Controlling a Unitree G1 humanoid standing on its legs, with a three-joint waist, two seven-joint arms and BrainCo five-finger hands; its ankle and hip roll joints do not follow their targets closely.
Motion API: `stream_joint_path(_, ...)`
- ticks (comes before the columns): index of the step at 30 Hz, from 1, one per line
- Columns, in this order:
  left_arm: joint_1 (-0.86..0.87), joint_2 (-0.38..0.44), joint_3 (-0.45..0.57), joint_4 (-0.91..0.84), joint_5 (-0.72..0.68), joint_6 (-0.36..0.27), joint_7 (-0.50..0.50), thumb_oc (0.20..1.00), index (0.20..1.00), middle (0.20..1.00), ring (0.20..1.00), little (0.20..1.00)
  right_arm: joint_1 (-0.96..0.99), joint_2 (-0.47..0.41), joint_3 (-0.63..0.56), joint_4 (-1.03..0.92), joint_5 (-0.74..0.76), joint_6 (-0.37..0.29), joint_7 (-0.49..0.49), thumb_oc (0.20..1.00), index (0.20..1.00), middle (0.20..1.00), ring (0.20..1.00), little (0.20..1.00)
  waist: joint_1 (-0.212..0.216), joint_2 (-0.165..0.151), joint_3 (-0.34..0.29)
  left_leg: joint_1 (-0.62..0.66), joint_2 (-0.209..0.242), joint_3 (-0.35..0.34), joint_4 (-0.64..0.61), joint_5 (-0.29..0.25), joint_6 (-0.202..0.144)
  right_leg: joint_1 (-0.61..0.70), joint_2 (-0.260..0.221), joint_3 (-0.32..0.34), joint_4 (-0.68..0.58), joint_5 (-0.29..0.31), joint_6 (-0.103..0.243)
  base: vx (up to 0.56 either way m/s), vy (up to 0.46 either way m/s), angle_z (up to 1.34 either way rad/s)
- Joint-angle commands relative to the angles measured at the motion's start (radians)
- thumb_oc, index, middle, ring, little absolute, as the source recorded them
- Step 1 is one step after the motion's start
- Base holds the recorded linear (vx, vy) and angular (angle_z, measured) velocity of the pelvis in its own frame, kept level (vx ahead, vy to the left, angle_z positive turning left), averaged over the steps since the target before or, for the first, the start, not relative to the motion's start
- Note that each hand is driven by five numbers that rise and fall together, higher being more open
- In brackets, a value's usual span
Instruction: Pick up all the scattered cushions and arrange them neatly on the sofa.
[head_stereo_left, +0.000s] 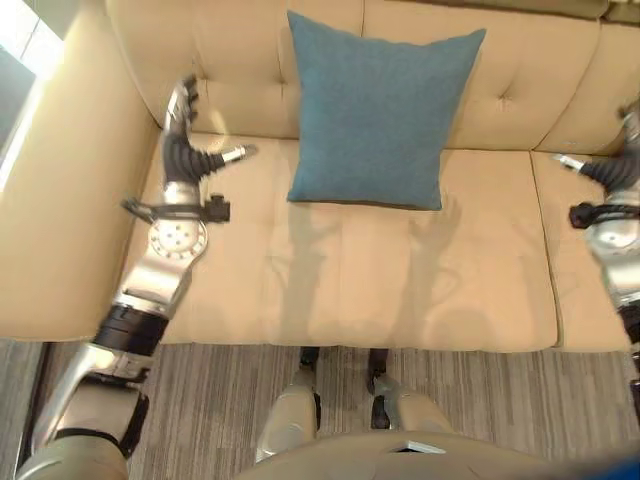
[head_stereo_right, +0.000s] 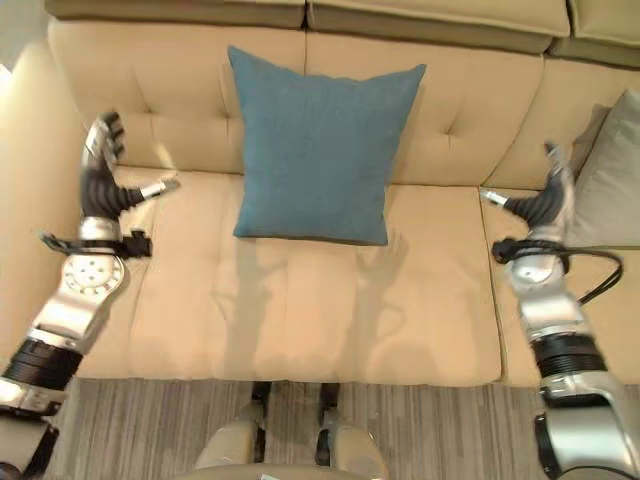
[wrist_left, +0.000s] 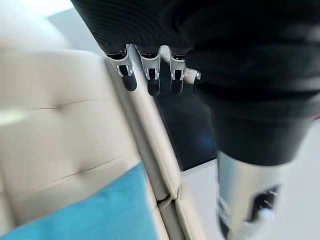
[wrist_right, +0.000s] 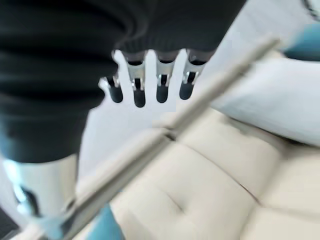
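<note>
The beige sofa (head_stereo_right: 300, 300) is the landmark here, its tufted backrest running behind a broad seat. A blue cushion (head_stereo_right: 318, 150) stands upright at the middle of the sofa, its lower edge on the seat and its back leaning on the backrest, square to the sofa and touching neither hand. At the sofa's right end a grey cushion (head_stereo_right: 610, 180) leans against the backrest, partly cut off by the view's edge, so I cannot tell how well it sits.

The left hand (head_stereo_right: 100, 175) hovers over the sofa's left end, near the armrest and well apart from the blue cushion, with fingers straight and thumb spread wide, holding nothing. The right hand (head_stereo_right: 545, 200) hangs over the right part of the seat, just beside the grey cushion, likewise wide and empty; its wrist view shows straight dark-tipped fingers (wrist_right: 137, 95) with bare upholstery past them.

Judging by this, the blue cushion looks placed and released, so that step seems finished. The next move calls for drawing both empty hands back and down, away from the sofa, leaving the cushions as they are
</note>
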Motion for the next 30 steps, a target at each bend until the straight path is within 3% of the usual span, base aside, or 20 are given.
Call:
stream_joint_path(1, -0.090, 0.031, -0.005, 0.183, 0.076, -0.004, -0.091, 1.000, 1.000, 1.000, 1.000, 1.000, -0.064, -0.030, 0.042, 0.141, -0.070, -0.034, 0.074, 1.000, 1.000, 1.000, 1.000, 1.000, 0.009, -0.025, -0.048, 0.074, 0.012, 0.047, 0.005, -0.098, -0.011, 0.025, -0.039, 0.026, 0.003, -0.028, 0.083, 0.09, 0.008, -0.06)
stream_joint_path(5, 0.092, -0.028, 0.038, 0.243, 0.119, 0.036, -0.157, 1.000, 1.000, 1.000, 1.000, 1.000, 0.070, 0.058, 0.013, 0.170, -0.084, -0.034, 0.128, 1.000, 1.000, 1.000, 1.000, 1.000, 0.005, -0.018, -0.053, 0.132, 0.014, 0.055, 0.005, -0.110, 0.000, 0.083, -0.036, 0.029, 0.003, -0.037, 0.081, 0.01, 0.005, -0.17)
stream_joint_path(8, 0.192, -0.097, 0.029, 0.428, 0.163, 0.086, -0.204, 1.000, 1.000, 1.000, 1.000, 1.000, 0.134, 0.126, 0.023, 0.289, -0.078, -0.032, 0.162, 1.000, 1.000, 1.000, 1.000, 1.000, 0.001, -0.012, -0.058, 0.180, 0.015, 0.066, 0.005, -0.116, 0.009, 0.131, -0.031, 0.033, 0.003, -0.043, 0.079, -0.03, 0.007, -0.13)
stream_joint_path(10, 0.215, -0.119, 0.017, 0.511, 0.207, 0.100, -0.221, 1.000, 1.000, 1.000, 1.000, 1.000, 0.149, 0.148, 0.041, 0.353, -0.091, -0.028, 0.177, 1.000, 1.000, 1.000, 1.000, 1.000, 0.000, -0.010, -0.059, 0.197, 0.016, 0.072, 0.005, -0.119, 0.012, 0.152, -0.030, 0.035, 0.003, -0.047, 0.078, -0.07, -0.006, -0.15)
stream_joint_path(11, 0.226, -0.170, 0.008, 0.685, 0.216, 0.125, -0.229, 1.000, 1.000, 1.000, 1.000, 1.000, 0.174, 0.185, 0.056, 0.454, -0.086, -0.019, 0.191, 1.000, 1.000, 1.000, 1.000, 1.000, -0.003, -0.009, -0.063, 0.218, 0.018, 0.075, 0.005, -0.119, 0.014, 0.179, -0.025, 0.036, 0.003, -0.053, 0.073, -0.08, -0.015, 0.00)
stream_joint_path(12, 0.224, -0.171, 0.008, 0.688, 0.216, 0.123, -0.228, 1.000, 1.000, 1.000, 1.000, 1.000, 0.173, 0.185, 0.056, 0.455, -0.086, -0.020, 0.191, 1.000, 1.000, 1.000, 1.000, 1.000, -0.003, -0.009, -0.062, 0.219, 0.018, 0.075, 0.005, -0.120, 0.014, 0.180, -0.025, 0.036, 0.003, -0.054, 0.073, -0.08, -0.019, 0.06)
stream_joint_path(16, 0.200, -0.243, 0.000, 1.034, 0.234, 0.147, -0.220, 1.000, 1.000, 1.000, 1.000, 1.000, 0.187, 0.258, 0.088, 0.672, -0.034, -0.016, 0.215, 1.000, 1.000, 1.000, 1.000, 1.000, -0.009, -0.012, -0.082, 0.253, 0.031, 0.080, 0.005, -0.124, 0.010, 0.217, -0.012, 0.042, 0.003, -0.073, 0.064, -0.11, -0.057, -0.01)
stream_joint_path(23, 0.183, -0.265, -0.024, 1.163, 0.265, 0.163, -0.239, 1.000, 1.000, 1.000, 1.000, 1.000, 0.208, 0.314, 0.139, 0.858, -0.024, -0.011, 0.250, 1.000, 1.000, 1.000, 1.000, 1.000, -0.018, -0.007, -0.072, 0.281, 0.054, 0.076, 0.005, -0.102, 0.003, 0.253, 0.006, 0.049, 0.003, -0.091, 0.045, -0.10, -0.053, -0.02)
stream_joint_path(27, 0.116, -0.266, -0.038, 1.177, 0.263, 0.161, -0.256, 1.000, 1.000, 1.000, 1.000, 1.000, 0.179, 0.296, 0.177, 0.956, -0.087, 0.014, 0.266, 1.000, 1.000, 1.000, 1.000, 1.000, -0.019, -0.018, -0.049, 0.304, 0.001, 0.047, 0.183, -0.238, 0.023, 0.247, -0.026, 0.071, 0.026, -0.072, 0.040, -0.19, 0.054, -0.12)
stream_joint_path(29, 0.084, -0.275, -0.043, 1.183, 0.252, 0.158, -0.260, 1.000, 1.000, 1.000, 1.000, 1.000, 0.164, 0.292, 0.169, 0.988, -0.090, 0.029, 0.280, 1.000, 1.000, 1.000, 1.000, 1.000, -0.046, 0.004, -0.062, 0.344, -0.015, 0.014, 0.193, -0.262, 0.024, 0.194, -0.027, 0.075, 0.042, -0.045, 0.046, -0.28, 0.226, -0.32)
stream_joint_path(30, 0.070, -0.274, -0.058, 1.183, 0.265, 0.165, -0.259, 1.000, 1.000, 1.000, 1.000, 1.000, 0.157, 0.293, 0.168, 0.997, -0.093, 0.035, 0.281, 1.000, 1.000, 1.000, 1.000, 1.000, -0.061, 0.010, -0.066, 0.349, -0.015, 0.037, 0.159, -0.271, 0.031, 0.168, -0.035, 0.076, 0.046, -0.027, 0.053, -0.21, 0.217, -0.05)
